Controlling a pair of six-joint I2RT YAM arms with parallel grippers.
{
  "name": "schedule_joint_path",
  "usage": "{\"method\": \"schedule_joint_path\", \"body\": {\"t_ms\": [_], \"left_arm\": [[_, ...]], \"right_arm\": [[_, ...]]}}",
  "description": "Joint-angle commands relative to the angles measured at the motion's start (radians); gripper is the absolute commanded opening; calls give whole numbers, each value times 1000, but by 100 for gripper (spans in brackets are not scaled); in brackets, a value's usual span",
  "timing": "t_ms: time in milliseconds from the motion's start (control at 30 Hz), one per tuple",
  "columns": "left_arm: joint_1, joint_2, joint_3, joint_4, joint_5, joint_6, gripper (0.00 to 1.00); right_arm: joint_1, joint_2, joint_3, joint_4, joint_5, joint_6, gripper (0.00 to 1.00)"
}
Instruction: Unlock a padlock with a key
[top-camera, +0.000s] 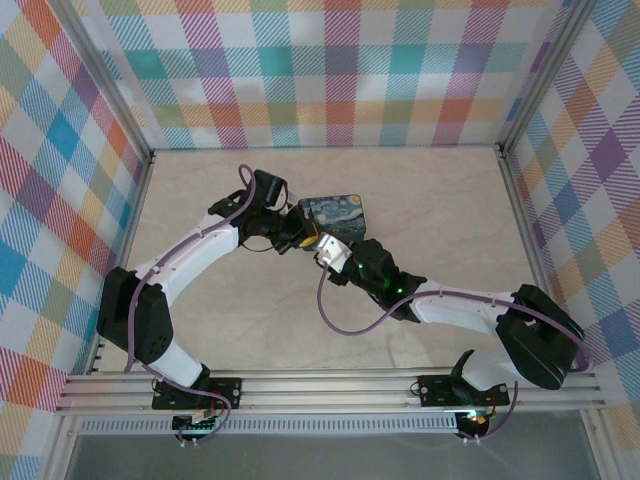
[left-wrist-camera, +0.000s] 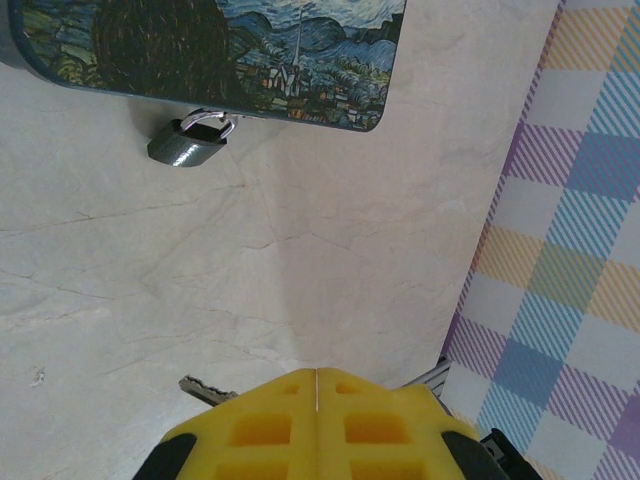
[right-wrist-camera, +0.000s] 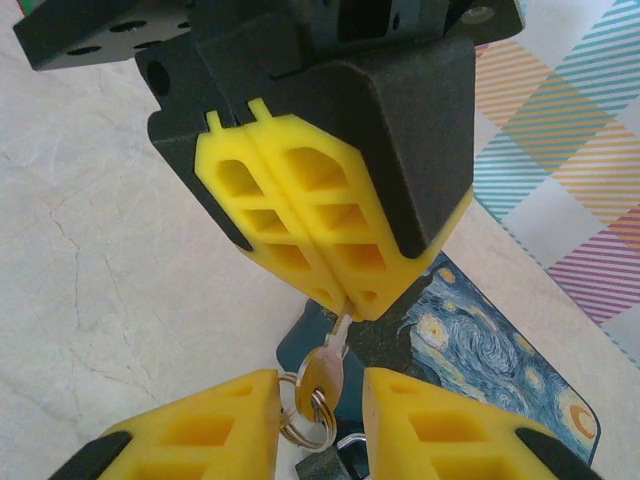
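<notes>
Your left gripper (right-wrist-camera: 345, 300) is squeezed shut on the key (right-wrist-camera: 322, 372). The key hangs down from its yellow tips, just in front of the box (right-wrist-camera: 480, 340). A small ring (right-wrist-camera: 303, 425) hangs from the key's round end.

Your right gripper (right-wrist-camera: 320, 400) has its two fingers apart, one on each side of that round end. It is not pinching the key. The ring is very close to one finger, and you cannot tell if they touch.

The padlock (left-wrist-camera: 188, 145) lies on the table (left-wrist-camera: 250, 270), right against the edge of the box that faces your left gripper. Its silver loop is up against the box.

The middle of the key is hidden inside the left gripper's fingers, and its pointed tip pokes out at one side. A dark thing below the ring is cut off at the picture's edge, and you cannot tell what it is. From above, both grippers crowd together beside the box, and the key and padlock are too small to make out.
</notes>
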Motion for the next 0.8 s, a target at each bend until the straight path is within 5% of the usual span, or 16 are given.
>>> {"method": "schedule_joint_path", "body": {"t_ms": [0, 567, 767], "left_arm": [[-13, -43, -15, 2, 5, -10, 0], [-20, -48, -44, 26, 21, -36, 0], [-30, -45, -46, 30, 19, -41, 0]], "right_arm": [[1, 9, 13, 47, 0, 17, 26], [3, 26, 22, 88, 10, 38, 18], [3, 28, 25, 88, 11, 42, 7]]}}
